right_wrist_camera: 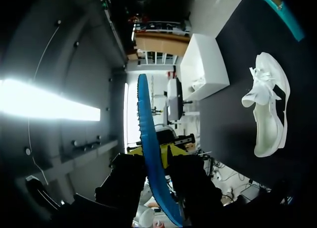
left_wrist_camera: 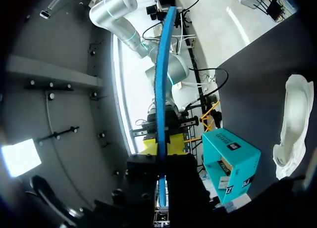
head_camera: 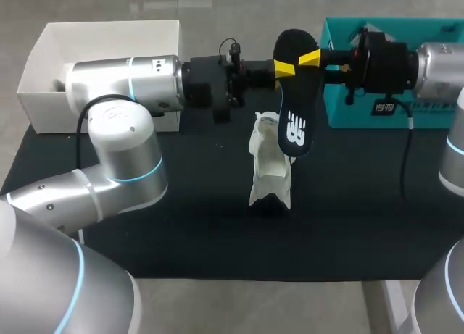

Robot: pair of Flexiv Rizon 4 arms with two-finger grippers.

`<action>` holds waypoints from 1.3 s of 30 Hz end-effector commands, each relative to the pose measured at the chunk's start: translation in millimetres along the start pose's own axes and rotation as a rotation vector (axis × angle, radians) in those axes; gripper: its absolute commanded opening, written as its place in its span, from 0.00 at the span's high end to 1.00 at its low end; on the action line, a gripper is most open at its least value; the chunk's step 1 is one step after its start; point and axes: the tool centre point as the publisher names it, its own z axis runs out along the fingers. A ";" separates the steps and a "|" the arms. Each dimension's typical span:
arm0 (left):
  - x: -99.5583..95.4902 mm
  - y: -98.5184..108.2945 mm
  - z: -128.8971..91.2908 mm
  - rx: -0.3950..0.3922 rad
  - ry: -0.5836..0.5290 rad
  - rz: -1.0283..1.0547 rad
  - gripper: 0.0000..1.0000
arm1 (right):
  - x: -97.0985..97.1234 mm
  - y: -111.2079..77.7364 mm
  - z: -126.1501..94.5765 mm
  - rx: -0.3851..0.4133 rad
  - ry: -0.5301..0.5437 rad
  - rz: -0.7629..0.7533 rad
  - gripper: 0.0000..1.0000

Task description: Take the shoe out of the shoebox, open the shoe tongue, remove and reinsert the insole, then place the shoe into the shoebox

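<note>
The dark insole [head_camera: 293, 124], blue underneath, hangs in the air above the white shoe [head_camera: 270, 167], which lies on the black mat. My left gripper [head_camera: 284, 69] comes in from the left and is shut on the insole's upper end. In the left wrist view the insole [left_wrist_camera: 159, 89] runs edge-on between that gripper's [left_wrist_camera: 161, 149] fingers. My right gripper [head_camera: 310, 59] meets the same end from the right. In the right wrist view its jaws [right_wrist_camera: 156, 150] are shut on the insole [right_wrist_camera: 146, 119]. The shoe [right_wrist_camera: 270, 109] lies off to one side.
The teal shoebox [head_camera: 341, 109] stands at the back right, behind my right arm. A white open box [head_camera: 109, 37] sits at the back left, partly covered by my left arm. Bare black mat [head_camera: 217, 225] lies in front of the shoe.
</note>
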 end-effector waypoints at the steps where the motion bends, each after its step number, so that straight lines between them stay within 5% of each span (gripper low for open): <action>1: 0.6 -0.9 -3.0 -0.007 0.013 -0.018 1.00 | -2.0 0.5 -6.1 -0.011 -0.022 0.009 0.00; 9: 4.3 -2.7 -15.0 -0.036 0.035 -0.070 1.00 | -7.5 -0.2 -38.2 -0.049 -0.175 -0.033 0.00; 24: 4.1 -3.5 -17.0 -0.044 0.093 -0.130 1.00 | -7.5 -0.2 -38.2 -0.049 -0.175 -0.033 0.00; 27: 5.4 -6.4 -20.6 -0.036 0.107 -0.137 1.00 | -21.7 -9.9 -41.6 0.071 -0.281 -0.098 0.00; 39: 9.2 -11.2 -31.9 -0.026 0.129 -0.152 1.00 | -50.2 -32.6 -163.8 0.054 -0.542 -0.144 0.00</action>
